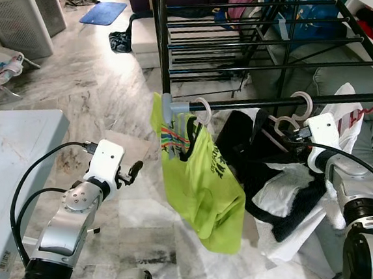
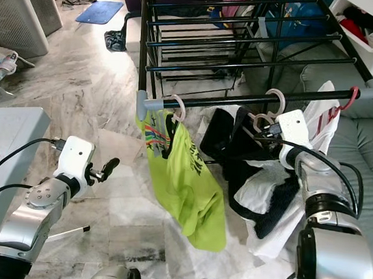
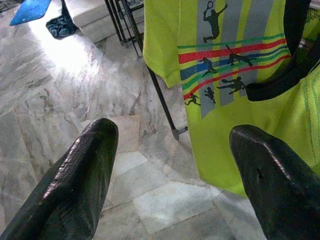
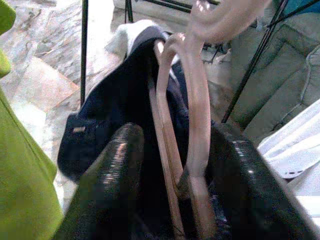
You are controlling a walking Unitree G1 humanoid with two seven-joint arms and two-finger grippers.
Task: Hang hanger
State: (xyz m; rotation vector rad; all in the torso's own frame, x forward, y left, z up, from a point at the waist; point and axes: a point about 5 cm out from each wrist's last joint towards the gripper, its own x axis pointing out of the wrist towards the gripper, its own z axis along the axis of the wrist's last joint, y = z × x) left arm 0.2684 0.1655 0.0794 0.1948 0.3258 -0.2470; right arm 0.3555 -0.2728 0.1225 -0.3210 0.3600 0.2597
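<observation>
Hanging looks nearly done: the right end effector (image 1: 292, 131) grips the pale hanger (image 4: 192, 125) carrying a black garment (image 1: 251, 145), its hook (image 1: 302, 104) looped over the rack's rod (image 1: 268, 105). Letting go and drawing back remain. The green shirt (image 1: 202, 180) already hangs beside it. The left end effector (image 1: 131, 172) is well above the floor, fingers spread, holding nothing.
</observation>
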